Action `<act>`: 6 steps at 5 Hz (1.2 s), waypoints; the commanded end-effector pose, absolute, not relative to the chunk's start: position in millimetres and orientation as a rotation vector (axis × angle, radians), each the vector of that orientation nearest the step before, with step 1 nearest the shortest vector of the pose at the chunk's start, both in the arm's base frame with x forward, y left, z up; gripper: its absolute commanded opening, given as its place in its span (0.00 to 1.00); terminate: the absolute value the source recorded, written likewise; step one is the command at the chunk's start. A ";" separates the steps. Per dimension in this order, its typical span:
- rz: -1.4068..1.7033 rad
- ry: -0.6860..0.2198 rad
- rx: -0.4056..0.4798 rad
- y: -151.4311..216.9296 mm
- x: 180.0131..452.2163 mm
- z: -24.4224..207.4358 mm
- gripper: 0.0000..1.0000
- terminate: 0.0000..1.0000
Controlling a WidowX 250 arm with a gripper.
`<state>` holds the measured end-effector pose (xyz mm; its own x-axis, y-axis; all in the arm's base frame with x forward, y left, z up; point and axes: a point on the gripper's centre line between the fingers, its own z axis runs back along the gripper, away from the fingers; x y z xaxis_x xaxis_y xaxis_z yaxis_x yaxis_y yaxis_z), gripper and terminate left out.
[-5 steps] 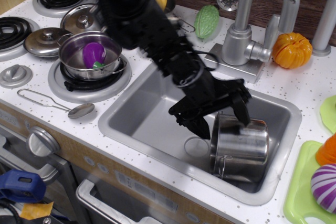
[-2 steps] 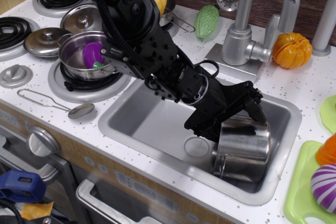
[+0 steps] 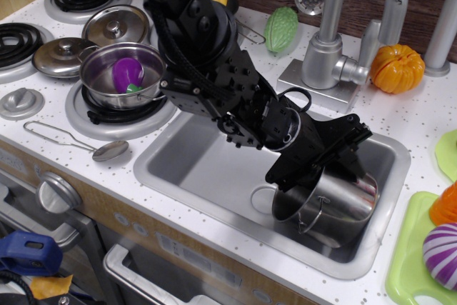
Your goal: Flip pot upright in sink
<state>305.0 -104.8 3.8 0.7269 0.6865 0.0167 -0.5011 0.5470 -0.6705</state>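
The shiny steel pot point(image 3: 330, 208) lay tilted at the grey sink's point(image 3: 193, 166) four o'clock — tipped less than before — black gripper point(image 3: 335, 158) clamping its rim.

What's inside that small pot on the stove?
The small pot holds a purple toy vegetable with a green tip. The vegetable covers part of the pot's bottom, so anything beneath it can't be seen.

Bright, even light; glare on the pot point(image 3: 335, 208), perhaps slightly motion-blurred.

The pot point(image 3: 330, 206) is held tilted by the gripper point(image 3: 325, 158) in the sink's point(image 3: 193, 158) right half, just right of the drain point(image 3: 263, 196).
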 end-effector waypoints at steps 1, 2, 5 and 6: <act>0.699 -0.321 -0.671 -107.1 308.5 10.6 0.00 0.00; 0.654 -0.312 -0.527 -103.0 309.2 14.9 0.00 0.00; 0.469 -0.223 -0.303 -58.9 310.2 32.6 0.00 0.00; 0.384 -0.270 -0.223 -55.0 309.0 28.6 0.00 0.00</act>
